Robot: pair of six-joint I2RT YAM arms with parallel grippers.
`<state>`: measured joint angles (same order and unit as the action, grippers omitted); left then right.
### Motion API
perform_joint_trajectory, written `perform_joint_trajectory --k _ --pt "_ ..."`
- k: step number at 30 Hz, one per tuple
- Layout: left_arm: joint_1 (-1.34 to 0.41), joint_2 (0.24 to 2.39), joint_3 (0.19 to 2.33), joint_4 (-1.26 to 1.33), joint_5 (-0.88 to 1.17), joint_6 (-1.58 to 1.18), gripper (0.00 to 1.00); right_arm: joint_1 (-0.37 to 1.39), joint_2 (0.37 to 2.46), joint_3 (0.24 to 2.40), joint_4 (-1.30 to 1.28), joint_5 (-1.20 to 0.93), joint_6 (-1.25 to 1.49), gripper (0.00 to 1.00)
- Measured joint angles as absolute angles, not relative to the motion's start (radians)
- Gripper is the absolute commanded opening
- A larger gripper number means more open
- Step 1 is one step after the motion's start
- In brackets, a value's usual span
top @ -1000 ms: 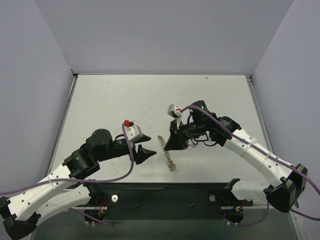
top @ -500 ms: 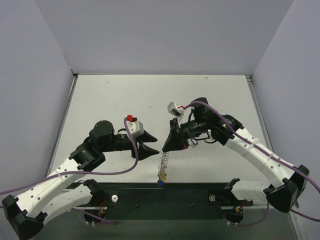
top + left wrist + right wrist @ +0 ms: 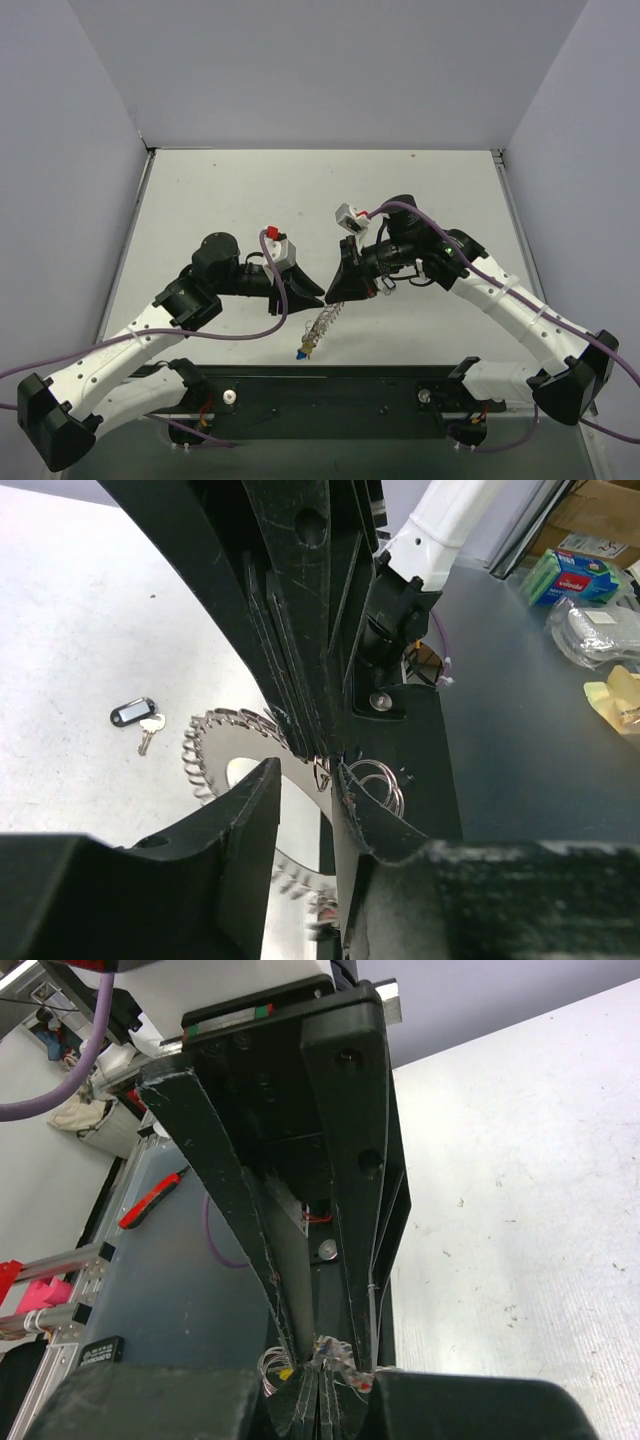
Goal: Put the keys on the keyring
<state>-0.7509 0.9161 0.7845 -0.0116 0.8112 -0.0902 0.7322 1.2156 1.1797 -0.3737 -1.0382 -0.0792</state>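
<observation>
The silvery keyring (image 3: 322, 322) hangs edge-on above the table from my right gripper (image 3: 333, 297), which is shut on its top rim. Coloured keys (image 3: 303, 350) dangle at its lower end. In the left wrist view the keyring's bumpy rim (image 3: 205, 760) curves up to the right gripper's fingers (image 3: 300, 630). My left gripper (image 3: 308, 770) stands open tip to tip with them, its narrow gap straddling a bit of the rim. A loose key with a black tag (image 3: 135, 713) lies on the table. The right wrist view shows my right gripper (image 3: 318, 1385) pinching the keyring (image 3: 331, 1348).
Small fittings sit on the black base plate (image 3: 330, 395) at the table's near edge. Grey walls enclose the white table (image 3: 230, 200) on three sides. Both arms meet just in front of the base plate.
My left gripper has moved right, up to the right gripper's tip, and its jaws have narrowed. The keyring was lifted and now hangs, its lower end swung to the left.
</observation>
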Motion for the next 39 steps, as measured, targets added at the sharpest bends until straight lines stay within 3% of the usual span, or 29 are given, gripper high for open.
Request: perform_joint_trajectory --k 26,29,33,39 --pt "-0.75 0.987 0.807 -0.007 0.878 -0.098 0.29 0.714 1.201 1.18 -0.362 -1.017 -0.074 0.0" --pt "-0.75 0.995 0.807 0.008 0.885 -0.112 0.25 0.714 1.201 1.18 -0.362 -1.017 -0.072 0.0" --pt "-0.749 1.003 0.807 0.025 0.888 -0.13 0.0 0.714 1.201 1.18 -0.362 -1.019 -0.067 0.0" --pt "-0.744 1.012 0.807 0.034 0.888 -0.149 0.0 0.714 1.2 1.179 -0.363 -1.016 -0.059 0.02"
